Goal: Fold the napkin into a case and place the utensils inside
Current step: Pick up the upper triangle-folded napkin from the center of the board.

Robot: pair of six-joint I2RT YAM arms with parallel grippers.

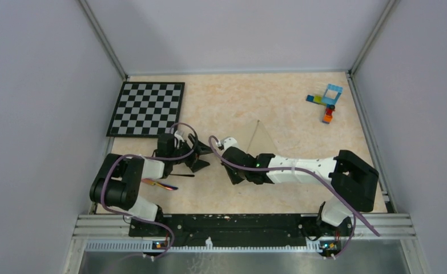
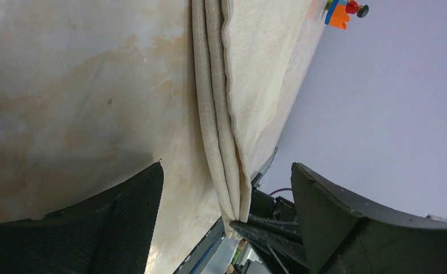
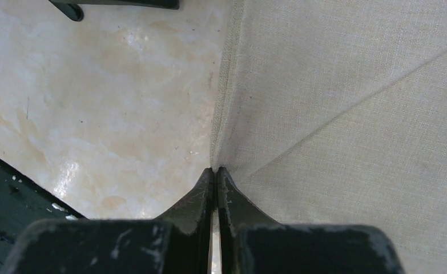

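I see the right gripper pinched shut on the folded napkin's edge. The left gripper gapes wide, empty, facing that pinch. Only the overhead view shows the utensils, beside the left arm.

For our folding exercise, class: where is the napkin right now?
In the top view the napkin lies centrally, folded into a triangle, right of the chequered board; the right pincer is shut on one corner.

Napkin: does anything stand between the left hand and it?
Nothing visible does. The open left hand faces the napkin and its folded edge across bare table. Only the right hand is there, shut on the napkin's corner.
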